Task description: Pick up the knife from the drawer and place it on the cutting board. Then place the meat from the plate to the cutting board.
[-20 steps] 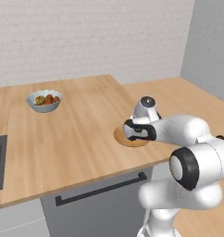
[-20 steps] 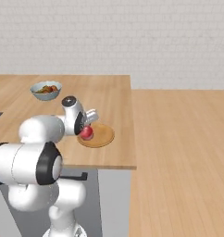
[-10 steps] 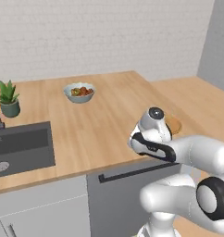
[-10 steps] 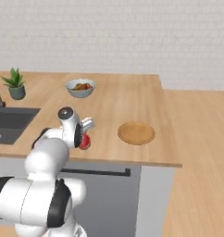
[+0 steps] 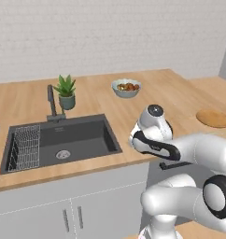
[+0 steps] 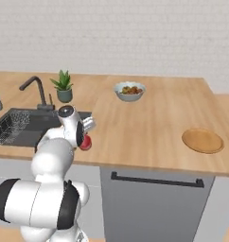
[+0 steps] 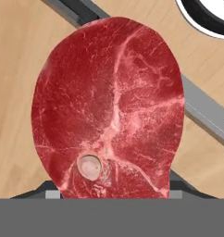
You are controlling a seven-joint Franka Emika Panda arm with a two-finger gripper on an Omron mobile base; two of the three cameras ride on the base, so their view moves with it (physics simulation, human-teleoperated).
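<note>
The meat (image 7: 109, 111), a red raw steak with pale marbling, hangs right in front of the hand camera and hides the fingertips. In the right base view my gripper (image 6: 87, 137) is shut on the meat (image 6: 85, 142), just above the counter's front edge, beside the sink's right side. The round tan plate (image 6: 202, 140) lies bare far to the right on the counter, and also appears as a plate (image 5: 213, 118) in the left base view. The knife, the drawer and the cutting board are out of view.
A dark sink (image 5: 63, 140) with a wire rack (image 5: 24, 147) and a faucet (image 5: 50, 98) is set in the counter at the left. Behind it stand a potted plant (image 5: 66, 91) and a fruit bowl (image 5: 126, 87). A dark panel with a bar handle (image 6: 154, 179) sits below the counter.
The base has driven left, so the whole scene shifted right: sink and plant came into view and the plate slid far right. The meat stays in the gripper.
</note>
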